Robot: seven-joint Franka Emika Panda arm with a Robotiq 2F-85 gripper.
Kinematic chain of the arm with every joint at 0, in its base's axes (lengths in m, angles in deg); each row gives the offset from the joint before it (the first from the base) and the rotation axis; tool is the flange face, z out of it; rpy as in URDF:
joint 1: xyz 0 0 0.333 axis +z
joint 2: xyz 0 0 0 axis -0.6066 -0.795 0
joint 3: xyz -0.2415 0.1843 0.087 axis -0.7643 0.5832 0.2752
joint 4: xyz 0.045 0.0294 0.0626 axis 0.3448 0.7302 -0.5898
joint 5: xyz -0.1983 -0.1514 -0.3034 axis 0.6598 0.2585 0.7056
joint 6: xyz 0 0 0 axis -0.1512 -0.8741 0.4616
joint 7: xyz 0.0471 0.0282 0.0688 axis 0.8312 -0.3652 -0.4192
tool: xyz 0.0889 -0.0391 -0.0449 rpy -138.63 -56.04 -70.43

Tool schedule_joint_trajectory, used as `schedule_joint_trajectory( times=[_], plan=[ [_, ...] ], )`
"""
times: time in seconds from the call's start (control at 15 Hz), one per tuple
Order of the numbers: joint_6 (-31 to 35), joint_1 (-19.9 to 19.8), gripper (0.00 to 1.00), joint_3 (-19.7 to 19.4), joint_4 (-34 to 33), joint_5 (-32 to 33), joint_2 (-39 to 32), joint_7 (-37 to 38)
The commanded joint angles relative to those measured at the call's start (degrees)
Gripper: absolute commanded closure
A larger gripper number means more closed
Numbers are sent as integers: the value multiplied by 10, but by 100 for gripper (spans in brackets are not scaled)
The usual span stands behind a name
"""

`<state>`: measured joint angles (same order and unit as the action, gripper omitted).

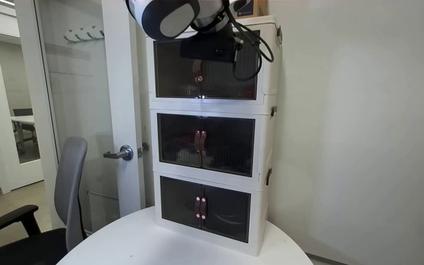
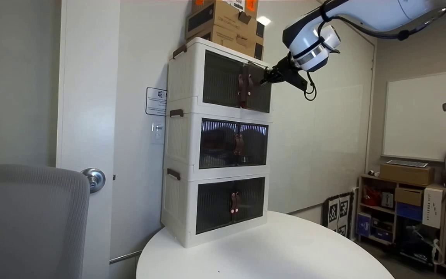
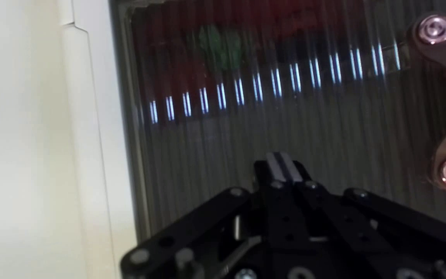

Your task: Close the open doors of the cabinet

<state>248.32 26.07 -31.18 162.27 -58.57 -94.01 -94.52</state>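
White rnd table (image 2: 277,248) under 3-tier plastic cabinet (image 1: 208,177), cardbd boxes (image 2: 223,17) atop; grey mesh chair (image 2: 29,224) nr. Top doors (image 2: 223,81) smoky, ribbed. Gripper (image 3: 280,157) jaws pressed tog.

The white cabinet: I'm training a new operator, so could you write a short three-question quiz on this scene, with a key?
1. Multiple choice. In both exterior views, which tier of the cabinet is the gripper in front of?
A) the bottom tier
B) the middle tier
C) the top tier
2. True or false? The wrist view shows the gripper wide open.
3. Fill in the missing word. On top of the cabinet sit cardboard ____.

Key: 1. C. 2. False; its fingertips are together. 3. boxes.
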Motion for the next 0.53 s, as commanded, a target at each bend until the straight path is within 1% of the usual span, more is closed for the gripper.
schedule_joint_trajectory(
  times=[0.0,0.33,0.47],
  plan=[
    [-32,-22,100,30,-41,-39,-15,-28],
    [-99,-39,100,48,-41,-59,-9,-25],
    [-107,-39,100,53,-40,-64,-12,-27]
  ],
)
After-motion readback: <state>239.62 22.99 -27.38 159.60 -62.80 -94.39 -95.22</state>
